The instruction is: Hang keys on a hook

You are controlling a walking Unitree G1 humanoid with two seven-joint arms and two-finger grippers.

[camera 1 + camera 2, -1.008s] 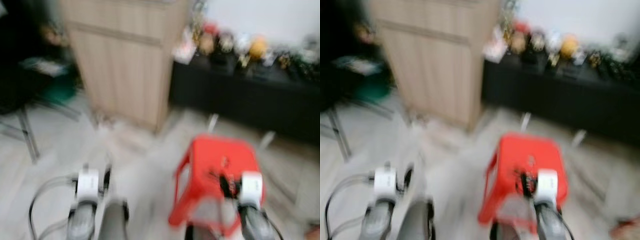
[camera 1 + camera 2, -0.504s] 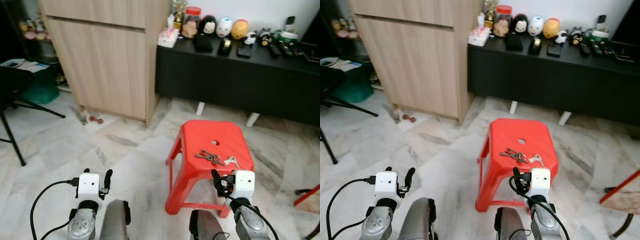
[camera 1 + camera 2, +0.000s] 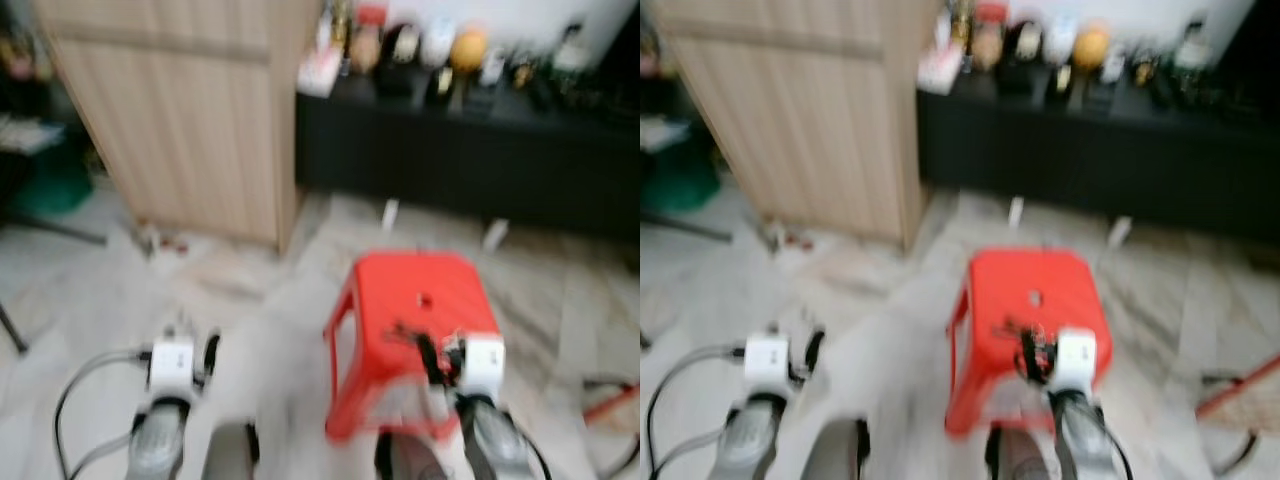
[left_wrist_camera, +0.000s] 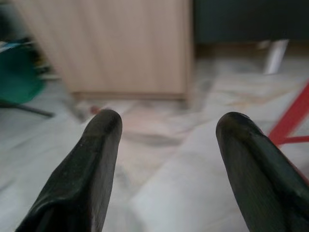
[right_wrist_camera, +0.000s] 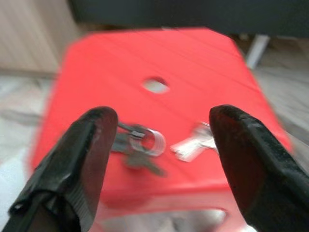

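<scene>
A bunch of keys (image 5: 139, 145) on a ring lies on top of the red plastic stool (image 3: 420, 280), with a loose silver key (image 5: 195, 145) beside it. My right gripper (image 3: 440, 358) is open at the stool's near edge, a little short of the keys, and holds nothing. In the right wrist view the two fingers (image 5: 87, 154) stand wide apart on either side of the keys. My left gripper (image 3: 190, 348) hangs open over the marble floor to the left of the stool, its fingers (image 4: 91, 164) empty. The head views are blurred.
A tall wooden cabinet (image 3: 190, 110) stands at the back left. A low black sideboard (image 3: 460, 150) with jars and figurines runs behind the stool. A green bin (image 3: 50, 180) sits at the far left, and a red bar (image 3: 610, 400) lies at the lower right.
The whole picture has shifted a little and gone blurred, so the camera is moving. The keys lie as before on the stool and both grippers stay open.
</scene>
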